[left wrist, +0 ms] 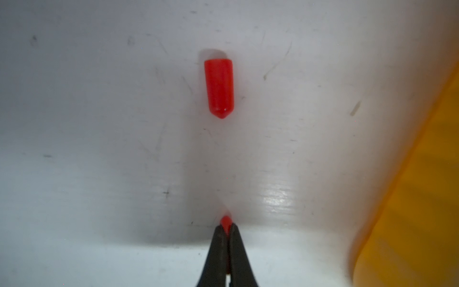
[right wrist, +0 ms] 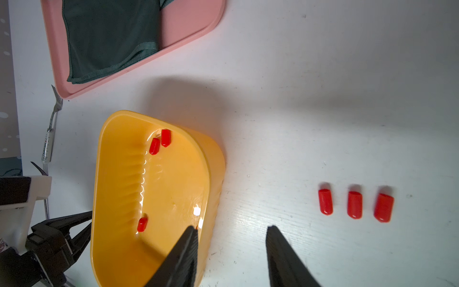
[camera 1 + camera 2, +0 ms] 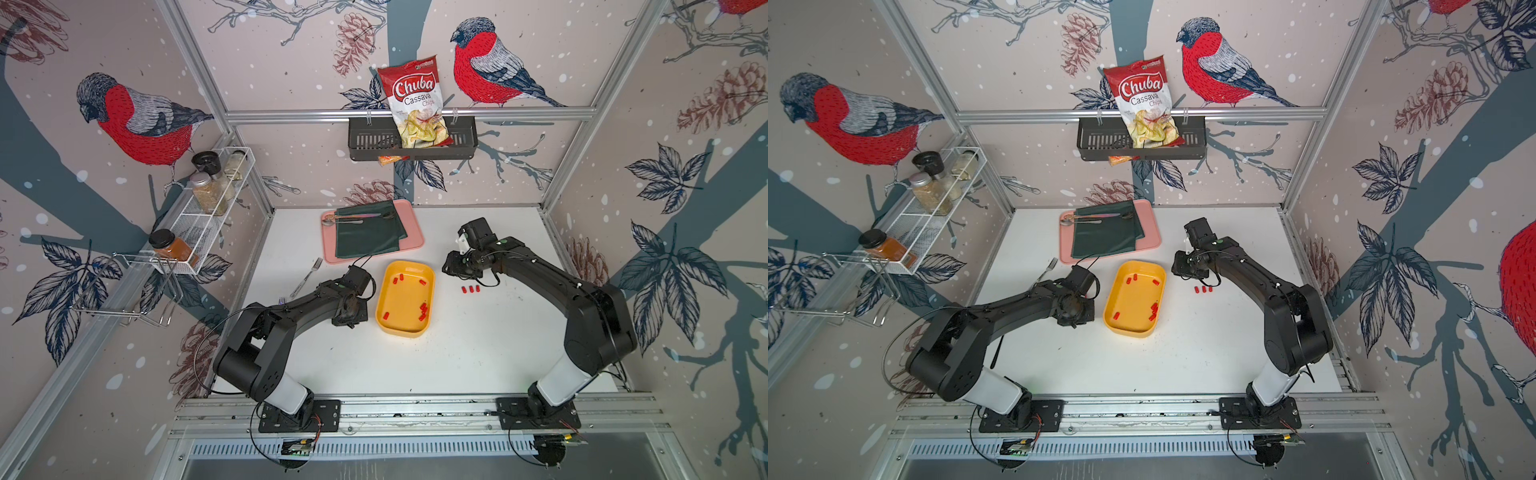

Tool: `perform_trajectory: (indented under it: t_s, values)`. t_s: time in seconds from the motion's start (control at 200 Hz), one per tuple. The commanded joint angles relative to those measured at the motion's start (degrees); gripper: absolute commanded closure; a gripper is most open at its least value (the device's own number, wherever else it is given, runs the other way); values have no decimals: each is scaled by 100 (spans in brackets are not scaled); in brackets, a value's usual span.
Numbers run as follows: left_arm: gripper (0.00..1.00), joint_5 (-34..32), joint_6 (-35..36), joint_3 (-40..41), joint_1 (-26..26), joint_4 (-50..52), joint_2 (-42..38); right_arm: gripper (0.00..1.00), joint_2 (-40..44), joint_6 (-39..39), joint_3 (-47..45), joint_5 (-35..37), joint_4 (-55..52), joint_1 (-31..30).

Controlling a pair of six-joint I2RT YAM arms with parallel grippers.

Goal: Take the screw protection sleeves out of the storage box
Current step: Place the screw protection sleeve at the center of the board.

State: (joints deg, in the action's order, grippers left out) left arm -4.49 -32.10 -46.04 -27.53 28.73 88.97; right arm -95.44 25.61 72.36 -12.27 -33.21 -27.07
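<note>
The yellow storage box (image 3: 405,299) (image 3: 1133,297) sits mid-table with several red screw protection sleeves (image 3: 423,309) (image 2: 154,146) inside. Three more sleeves (image 3: 471,289) (image 2: 355,204) lie in a row on the table to its right. Low over the table left of the box (image 1: 409,198), my left gripper (image 1: 226,227) is shut on one sleeve (image 1: 226,221). Another sleeve (image 1: 219,88) lies on the table just ahead of it. My right gripper (image 2: 233,229) (image 3: 451,266) hangs open and empty by the box's far right corner, one finger over the box wall (image 2: 213,179).
A pink tray (image 3: 413,243) with a dark green cloth and cutlery lies behind the box. A fork (image 3: 306,277) rests on the table by the left arm. On the walls hang a black basket (image 3: 457,141) with a chips bag and a white spice rack (image 3: 216,208).
</note>
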Motion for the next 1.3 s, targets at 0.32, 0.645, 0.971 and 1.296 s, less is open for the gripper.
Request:
perform_trajectory:
  t_s: [0.32, 0.645, 0.971, 1.296]
  values:
    - [92, -326, 185, -211, 73, -342, 340, 51, 50, 33, -64, 73, 9, -7]
    - [70, -190, 99, -247, 78, -88, -210, 51, 146, 29, -106, 58, -38, 0]
    - [62, 786, 91, -1291, -387, 206, -803, 50, 357, 119, -313, -102, 77, 231]
    - [63, 2010, 370, -2064, -1241, -767, 1001, 50, 500, 111, -442, -82, 42, 334]
